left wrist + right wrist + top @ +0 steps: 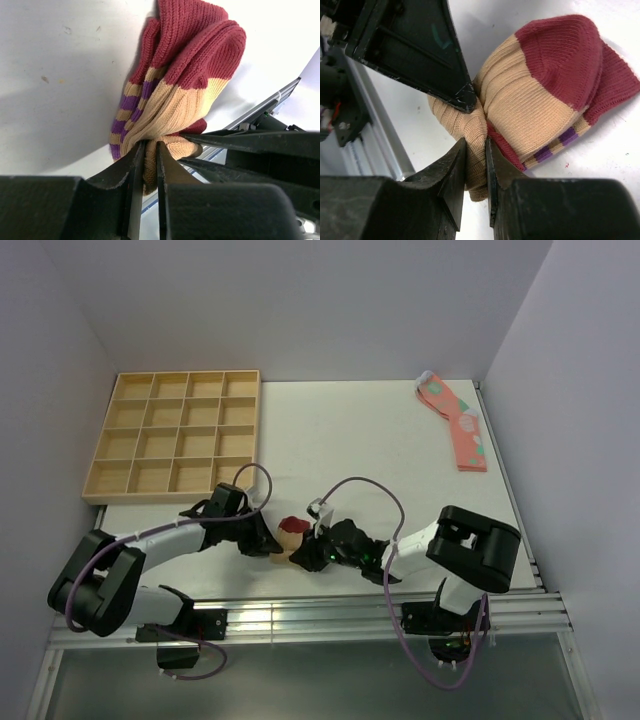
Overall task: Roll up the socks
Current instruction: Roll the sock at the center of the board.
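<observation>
Near edge of tabletop (pixel 360 440), centre: socks (pixel 292 533) bunched into a loose wad. Left gripper (pixel 149 146) and right gripper (pixel 476 144) each pinch tan knit, jaws narrow. Mid-roll, I judge. Next move likely needs one grip freed to tuck the cuff over.

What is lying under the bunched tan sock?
White table shows around the sock; the left end effector and right end effector pinch its tan fabric. Directly beneath is covered, unseen.

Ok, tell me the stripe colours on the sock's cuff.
Cuff: purple and tan stripes, clearest in the left wrist view.
</observation>
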Controlling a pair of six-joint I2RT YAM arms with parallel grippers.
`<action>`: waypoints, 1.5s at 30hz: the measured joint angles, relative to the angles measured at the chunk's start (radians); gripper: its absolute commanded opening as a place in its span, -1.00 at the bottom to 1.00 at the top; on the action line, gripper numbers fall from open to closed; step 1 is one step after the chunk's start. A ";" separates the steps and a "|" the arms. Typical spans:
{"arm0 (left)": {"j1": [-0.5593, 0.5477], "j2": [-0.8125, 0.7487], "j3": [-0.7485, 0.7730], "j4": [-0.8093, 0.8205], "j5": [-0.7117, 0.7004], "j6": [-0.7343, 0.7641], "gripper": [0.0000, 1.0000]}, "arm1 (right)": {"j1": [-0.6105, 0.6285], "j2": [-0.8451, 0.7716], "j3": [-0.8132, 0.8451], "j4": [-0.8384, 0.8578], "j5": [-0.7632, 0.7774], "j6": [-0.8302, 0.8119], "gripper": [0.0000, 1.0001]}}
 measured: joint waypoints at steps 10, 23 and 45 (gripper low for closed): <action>-0.072 -0.131 -0.095 0.096 -0.109 -0.076 -0.59 | -0.153 0.030 0.014 -0.003 -0.311 0.041 -0.69; -0.169 -0.340 -0.187 0.130 -0.388 -0.129 -0.11 | -0.243 0.105 0.093 -0.074 -0.548 0.082 -0.71; -0.306 -0.701 -0.417 0.463 -0.488 0.007 -0.11 | -0.339 0.215 0.336 -0.510 -0.831 0.047 -0.71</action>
